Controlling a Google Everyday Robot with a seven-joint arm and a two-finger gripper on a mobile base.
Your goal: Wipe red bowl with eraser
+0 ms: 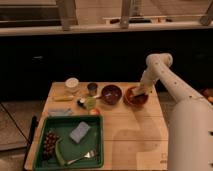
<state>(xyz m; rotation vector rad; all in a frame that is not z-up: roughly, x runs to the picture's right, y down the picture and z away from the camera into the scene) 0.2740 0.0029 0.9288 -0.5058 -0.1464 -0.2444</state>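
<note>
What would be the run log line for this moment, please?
step: holding still | hand: down inside red bowl | eraser: hidden | dark bowl: left of red bowl

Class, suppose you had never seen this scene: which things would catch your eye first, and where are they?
The white arm reaches from the right and lowers its pincer into the red bowl at the table's far right. Beside it, to the left, sits a darker maroon bowl. At front left lies a green tray holding a blue-grey sponge.
</note>
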